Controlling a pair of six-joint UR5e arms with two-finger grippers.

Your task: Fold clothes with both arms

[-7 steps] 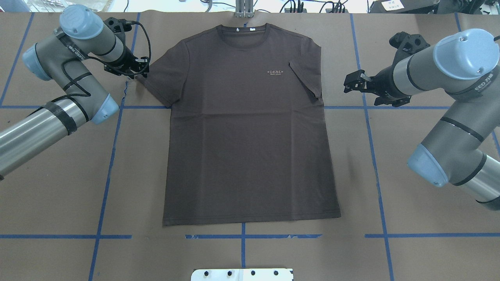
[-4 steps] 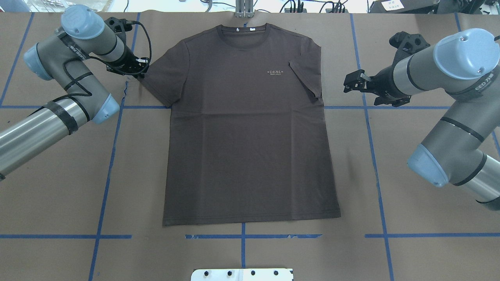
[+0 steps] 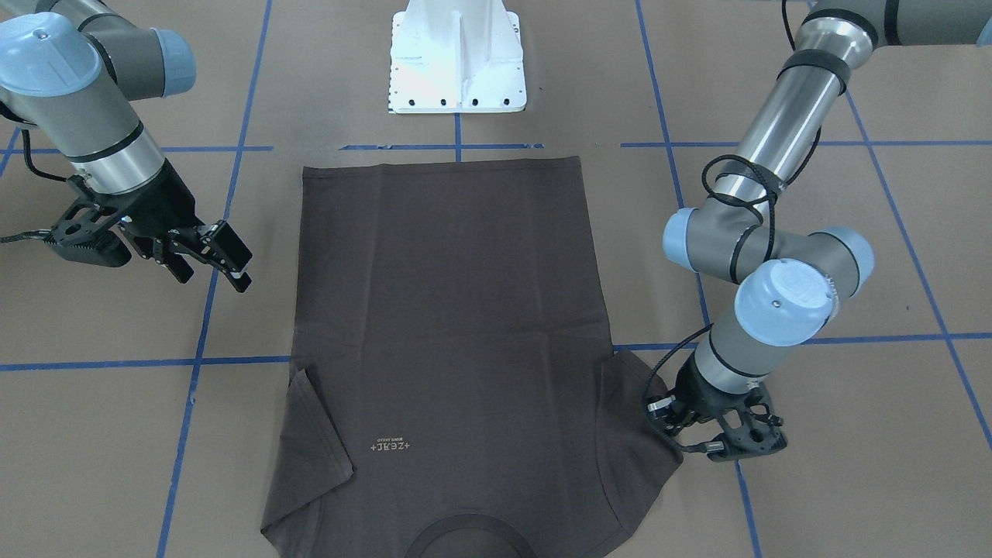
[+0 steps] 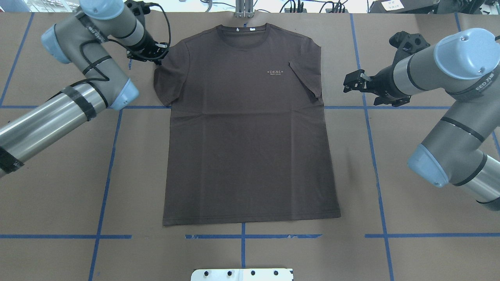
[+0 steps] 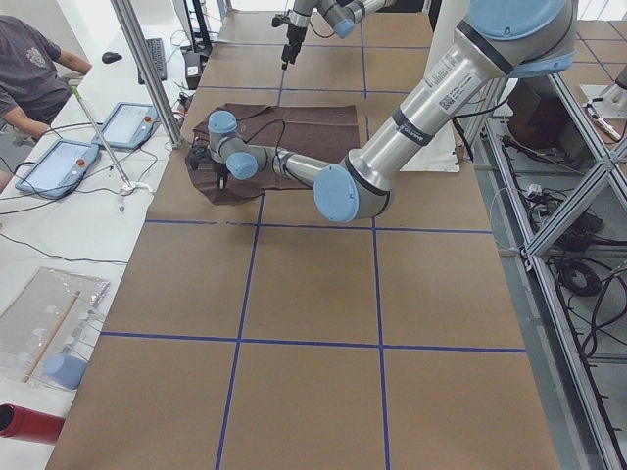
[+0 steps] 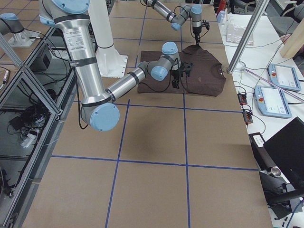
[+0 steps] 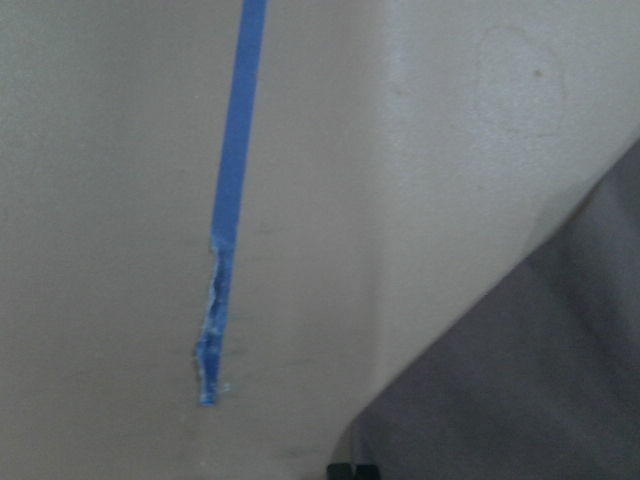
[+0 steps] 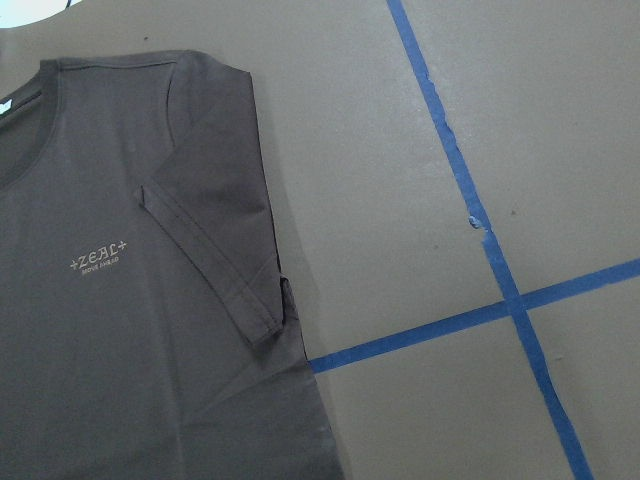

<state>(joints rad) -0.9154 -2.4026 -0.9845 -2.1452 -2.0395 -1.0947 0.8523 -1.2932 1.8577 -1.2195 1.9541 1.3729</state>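
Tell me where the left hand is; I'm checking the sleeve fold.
Overhead view, upper left: the left hand is at the T-shirt's sleeve edge, near the shoulder.

T-shirt (image 4: 250, 136) 1 | arms (image 4: 90, 74) (image 4: 441, 74) 2 | pincers (image 4: 158, 52) (image 4: 349, 83) 2 | pedestal (image 3: 457, 62) 1 | tablets (image 5: 127, 122) (image 5: 59, 166) 2 | person (image 5: 34, 69) 1

The T-shirt (image 8: 130, 380) bears a pale chest logo (image 8: 100, 260) reading "+ZEAL+", clearest at the left of the right wrist view; the finer line beneath it reads "MOVE AHEAD". In the front-facing view it stands upside down near the bottom. White lettering on the right arm (image 4: 441, 74) is illegible.
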